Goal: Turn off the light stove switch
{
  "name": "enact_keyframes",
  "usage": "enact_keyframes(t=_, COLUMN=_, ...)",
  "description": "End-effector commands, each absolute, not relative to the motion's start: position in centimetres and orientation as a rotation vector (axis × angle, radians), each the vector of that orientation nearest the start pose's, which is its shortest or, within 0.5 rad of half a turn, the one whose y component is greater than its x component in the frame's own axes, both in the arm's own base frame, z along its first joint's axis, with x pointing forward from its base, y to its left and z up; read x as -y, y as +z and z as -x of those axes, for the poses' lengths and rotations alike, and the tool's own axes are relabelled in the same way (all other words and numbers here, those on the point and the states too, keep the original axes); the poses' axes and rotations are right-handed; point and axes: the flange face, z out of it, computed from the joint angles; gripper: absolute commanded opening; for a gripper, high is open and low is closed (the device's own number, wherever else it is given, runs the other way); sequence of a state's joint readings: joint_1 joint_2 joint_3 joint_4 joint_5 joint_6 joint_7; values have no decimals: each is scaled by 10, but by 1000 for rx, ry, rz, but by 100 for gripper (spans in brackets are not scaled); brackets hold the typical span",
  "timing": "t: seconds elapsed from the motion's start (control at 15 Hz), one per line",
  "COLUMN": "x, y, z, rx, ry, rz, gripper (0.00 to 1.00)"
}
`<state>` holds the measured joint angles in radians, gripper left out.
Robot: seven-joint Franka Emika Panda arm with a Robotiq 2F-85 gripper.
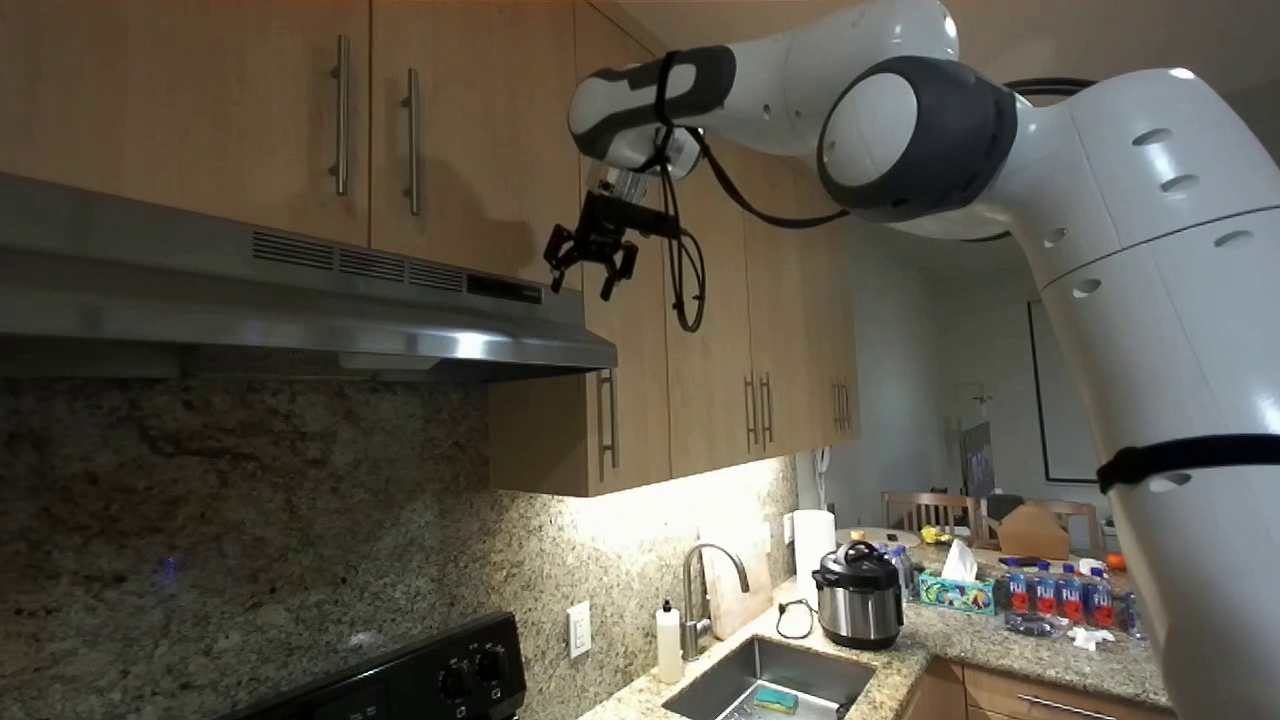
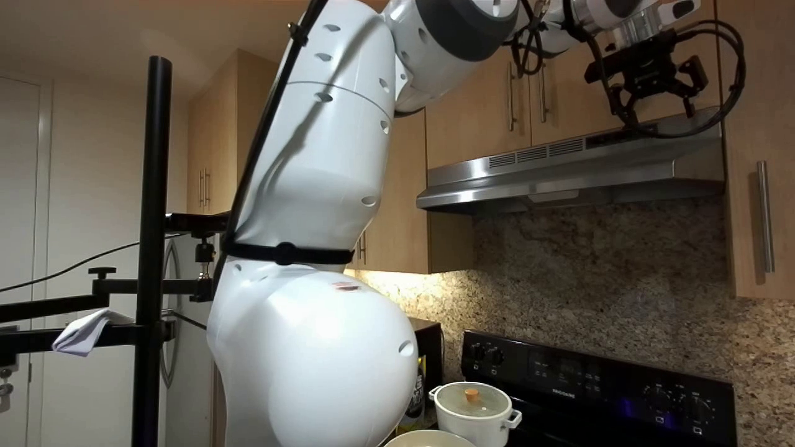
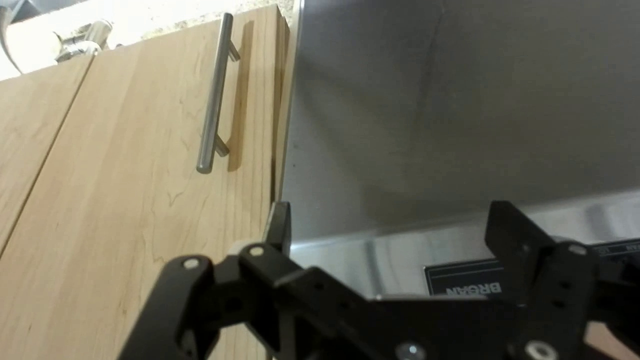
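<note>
The end effector [image 1: 582, 288] hangs high, in front of the wooden wall cabinets [image 1: 705, 400] and near the right end of the steel range hood [image 1: 300, 300]. Its two fingers [image 3: 515, 235] are spread wide apart, and in both exterior views they point downward. The black control panel [image 1: 505, 289] sits on the front of the hood, at the right end. In the wrist view this panel carries the letters BROAN upside down, and one finger partly covers it. Which part of the panel is the light switch, I cannot tell; it is too small. Beside the hood, in the wrist view, there is a cabinet door [image 3: 150, 150] with a metal handle [image 3: 215, 95]. Lower down, in an exterior view, one sees the black stove [image 2: 605, 397] and a white pot [image 2: 478, 425] with its lid on. An electric cooker [image 1: 858, 600] stands on the stone table [image 1: 985, 640], near the sink [image 1: 815, 660].
</note>
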<state>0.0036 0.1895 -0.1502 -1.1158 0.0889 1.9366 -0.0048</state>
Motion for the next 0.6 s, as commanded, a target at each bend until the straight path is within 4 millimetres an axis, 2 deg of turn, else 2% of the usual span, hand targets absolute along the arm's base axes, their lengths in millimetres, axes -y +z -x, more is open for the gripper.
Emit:
enact_keyframes(t=0.0, x=76, y=769, z=-593, rx=-179, ry=-990, rz=2904, gripper=100)
enact_keyframes(t=0.33, x=71, y=771, z=-550, rx=-211, ry=-1076, rz=2846, gripper=100)
enact_keyframes(t=0.53, x=66, y=755, z=-524, rx=-213, ry=-1021, rz=2870, gripper=100)
